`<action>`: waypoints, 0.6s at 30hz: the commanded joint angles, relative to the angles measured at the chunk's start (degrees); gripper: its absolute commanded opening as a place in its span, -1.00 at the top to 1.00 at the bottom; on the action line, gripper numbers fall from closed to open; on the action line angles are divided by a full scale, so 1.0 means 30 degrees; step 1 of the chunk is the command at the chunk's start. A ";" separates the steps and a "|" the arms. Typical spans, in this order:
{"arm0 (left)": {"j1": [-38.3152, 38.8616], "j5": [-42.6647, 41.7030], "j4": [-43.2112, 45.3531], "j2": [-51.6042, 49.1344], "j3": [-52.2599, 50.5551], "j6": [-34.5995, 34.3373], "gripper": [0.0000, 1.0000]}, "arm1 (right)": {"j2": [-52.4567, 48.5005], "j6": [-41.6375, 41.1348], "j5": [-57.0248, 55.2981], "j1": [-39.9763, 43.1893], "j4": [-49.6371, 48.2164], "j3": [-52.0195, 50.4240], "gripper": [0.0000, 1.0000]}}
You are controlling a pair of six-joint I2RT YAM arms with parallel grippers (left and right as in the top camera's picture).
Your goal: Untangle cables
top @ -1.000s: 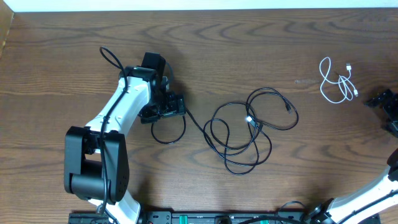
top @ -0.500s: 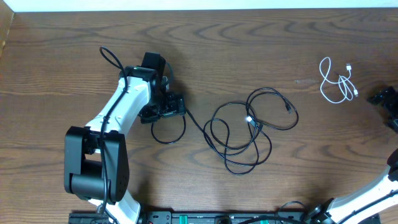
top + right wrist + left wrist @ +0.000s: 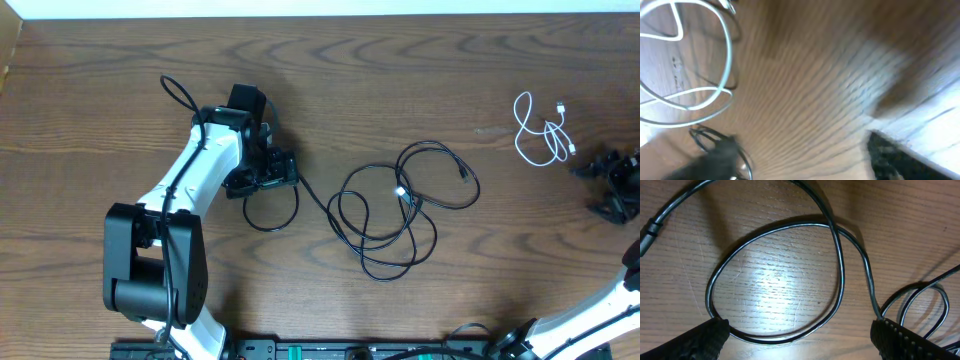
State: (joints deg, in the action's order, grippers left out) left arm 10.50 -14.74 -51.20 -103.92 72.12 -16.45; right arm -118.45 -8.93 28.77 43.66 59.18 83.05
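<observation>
Left of centre on the table [image 3: 100, 80], the left gripper [image 3: 800, 339] hangs low with its jaws spread wide, gripping nothing. It straddles a small loop [image 3: 841, 280] at the left end of the black cables [image 3: 402, 193]. From that loop a single strand runs right into the main snarl in the middle of the table, where several coils overlap.

The white cable [image 3: 548, 130] lies well apart at the far right, clear of the black ones. The right gripper [image 3: 608, 188] sits just to its near right. Its wrist view is blurred, but the fingers stand apart over bare wood, so it holds nothing.

The step looks like a pick on that small loop, and the loop crosses itself at its far right side. The pinch probably wants one strand only, away from the crossing, or both runs get clamped and the knot tightens. A slow draw to the left, watching the centre coils, should open it. If the whole bundle drags along, the right arm likely needs to pin the snarl first.
</observation>
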 commanded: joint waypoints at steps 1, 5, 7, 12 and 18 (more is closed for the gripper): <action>-0.0007 -0.0073 -0.0102 0.0066 0.0029 0.0255 -0.91 | -0.0058 -0.0823 0.0605 -0.0670 0.0299 -0.1166 0.07; -0.0007 -0.0073 -0.0102 0.0066 0.0029 0.0255 -0.91 | -0.0058 -0.0940 0.0102 -0.1698 0.0095 -0.2885 0.57; -0.0007 -0.0073 -0.0102 0.0066 0.0029 0.0255 -0.91 | -0.0058 -0.0962 -0.0685 -0.2324 -0.0466 -0.3898 0.67; -0.0007 -0.0073 -0.0102 0.0066 0.0029 0.0255 -0.91 | -0.0058 -0.2047 -0.3614 -0.4146 -0.2288 -0.6652 0.64; -0.0007 -0.0073 -0.0102 0.0066 0.0029 0.0255 -0.91 | -0.0044 -0.2339 -0.6426 -0.7206 -0.2288 -0.8072 0.49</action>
State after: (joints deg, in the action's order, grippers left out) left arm 10.50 -14.76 -51.20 -103.92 72.12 -16.45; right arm -112.40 -14.17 27.81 27.31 52.77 64.03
